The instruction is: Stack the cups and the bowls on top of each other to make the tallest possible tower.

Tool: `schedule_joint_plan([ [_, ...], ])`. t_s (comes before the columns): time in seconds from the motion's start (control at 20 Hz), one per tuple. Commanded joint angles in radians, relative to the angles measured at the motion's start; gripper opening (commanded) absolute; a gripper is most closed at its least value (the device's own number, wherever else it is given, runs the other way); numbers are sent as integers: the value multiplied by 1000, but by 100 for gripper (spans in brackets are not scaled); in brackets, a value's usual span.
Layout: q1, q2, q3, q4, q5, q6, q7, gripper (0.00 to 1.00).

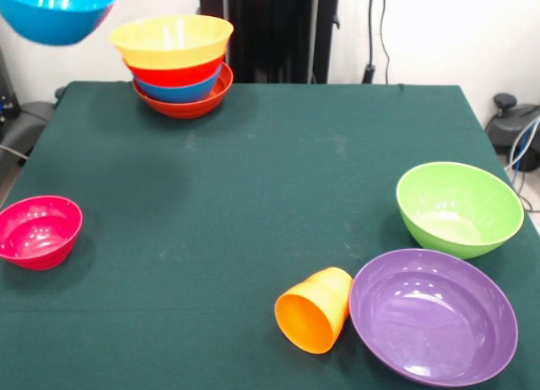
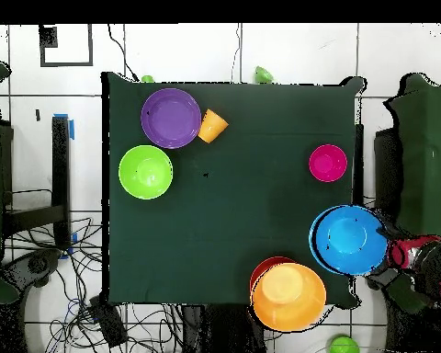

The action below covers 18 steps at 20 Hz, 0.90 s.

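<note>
A blue bowl [image 1: 55,10] hangs in the air off the table's corner, beside the tower; in the overhead view this blue bowl [image 2: 346,239] has my gripper [image 2: 383,249] shut on its rim. The front view cuts the gripper off. The tower [image 1: 177,65] [image 2: 288,296] is a nested pile: red-orange base, blue, red-orange, wide orange on top. An orange cup [image 1: 314,310] [image 2: 212,125] lies on its side against the purple bowl [image 1: 433,314] [image 2: 171,118]. A green bowl [image 1: 460,206] [image 2: 145,172] stands beside them. A small magenta bowl [image 1: 38,230] [image 2: 327,163] stands alone.
The green table cloth [image 1: 270,170] covers the table. The tower stands close to the table's edge. Small green bowls [image 2: 263,74] [image 2: 343,346] lie on the floor off the table. Cables [image 2: 86,294] run across the floor near one corner.
</note>
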Motion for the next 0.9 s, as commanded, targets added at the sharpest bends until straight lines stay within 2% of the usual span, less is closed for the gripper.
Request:
schedule_joint_plan([
  [0.05,-16,-109,92,167,187,63,175,0],
  [0.1,-49,-130,155,233,244,1,230,0],
  [0.2,-98,-140,266,329,309,-102,310,0],
  [0.3,-122,-133,333,391,330,-209,375,0],
  [0.45,-137,-125,372,452,324,-306,420,0],
  [0.7,-154,-108,352,503,268,-370,426,0],
  [0.9,-141,-57,249,531,183,-418,404,0],
])
